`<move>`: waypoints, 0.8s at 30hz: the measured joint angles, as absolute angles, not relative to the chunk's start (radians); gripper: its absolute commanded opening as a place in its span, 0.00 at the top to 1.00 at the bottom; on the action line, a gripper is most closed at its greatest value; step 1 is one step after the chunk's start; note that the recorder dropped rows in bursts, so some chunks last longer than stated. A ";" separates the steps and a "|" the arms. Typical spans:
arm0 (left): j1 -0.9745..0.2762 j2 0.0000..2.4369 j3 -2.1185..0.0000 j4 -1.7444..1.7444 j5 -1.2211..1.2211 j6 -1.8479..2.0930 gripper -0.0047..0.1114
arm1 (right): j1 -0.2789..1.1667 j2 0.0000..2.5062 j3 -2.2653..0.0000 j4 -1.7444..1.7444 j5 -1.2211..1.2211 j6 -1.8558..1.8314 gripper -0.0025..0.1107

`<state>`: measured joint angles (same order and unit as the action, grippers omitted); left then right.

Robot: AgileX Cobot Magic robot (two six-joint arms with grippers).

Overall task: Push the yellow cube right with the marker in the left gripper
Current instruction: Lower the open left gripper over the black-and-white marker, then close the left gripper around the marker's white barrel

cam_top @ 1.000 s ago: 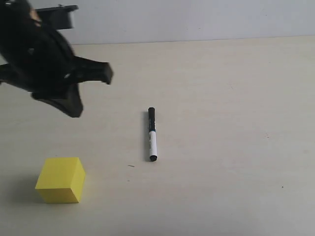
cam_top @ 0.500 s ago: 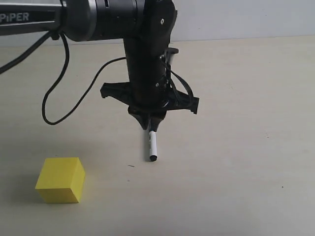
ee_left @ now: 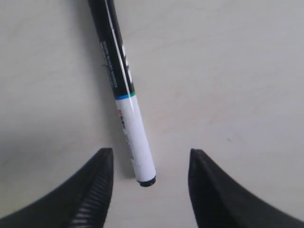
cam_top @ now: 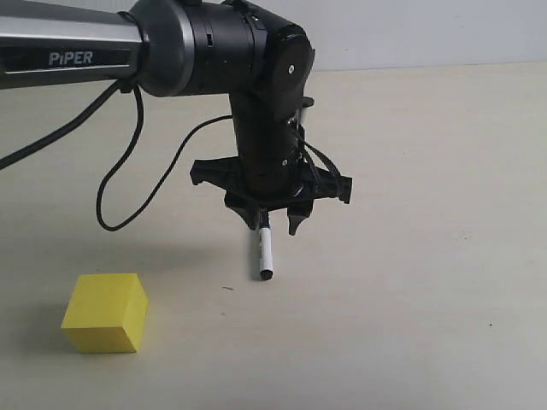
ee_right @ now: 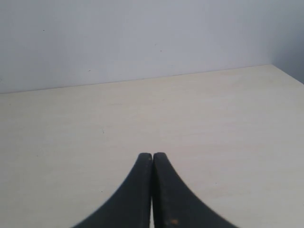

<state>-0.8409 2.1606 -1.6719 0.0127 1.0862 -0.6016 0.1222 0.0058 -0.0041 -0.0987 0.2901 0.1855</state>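
Note:
The marker (cam_top: 265, 256) lies flat on the table, its black cap hidden under my left gripper (cam_top: 272, 226). That gripper hangs straight down over it, open, one finger on each side of the marker. In the left wrist view the marker (ee_left: 130, 123) lies on the table with its white end between the two fingertips (ee_left: 104, 159), and neither touches it. My left gripper (ee_left: 149, 159) holds nothing. The yellow cube (cam_top: 104, 312) sits at the front left, well apart from the marker. My right gripper (ee_right: 152, 156) is shut and empty; the exterior view does not show it.
A black cable loop (cam_top: 115, 201) hangs from the left arm (cam_top: 77, 51) over the table's left part. A pale wall (cam_top: 427, 30) rises behind the table's back edge.
The left arm swung in from the left, settled over the marker's capped end, and its jaws opened wider. Marker and cube have not moved.

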 measured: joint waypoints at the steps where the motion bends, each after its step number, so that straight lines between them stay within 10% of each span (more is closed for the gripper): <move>1: -0.841 2.163 -1.672 0.013 1.086 -0.603 0.55 | 0.122 0.006 -0.004 -0.099 0.290 0.185 0.98; 24: -0.843 2.252 -1.672 0.062 1.081 -0.676 0.56 | 0.122 0.006 -0.004 -0.099 0.290 0.185 0.98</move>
<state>-0.8426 2.2524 -1.6719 0.0621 1.0813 -0.6763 0.1222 0.0058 -0.0041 -0.0987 0.2901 0.1855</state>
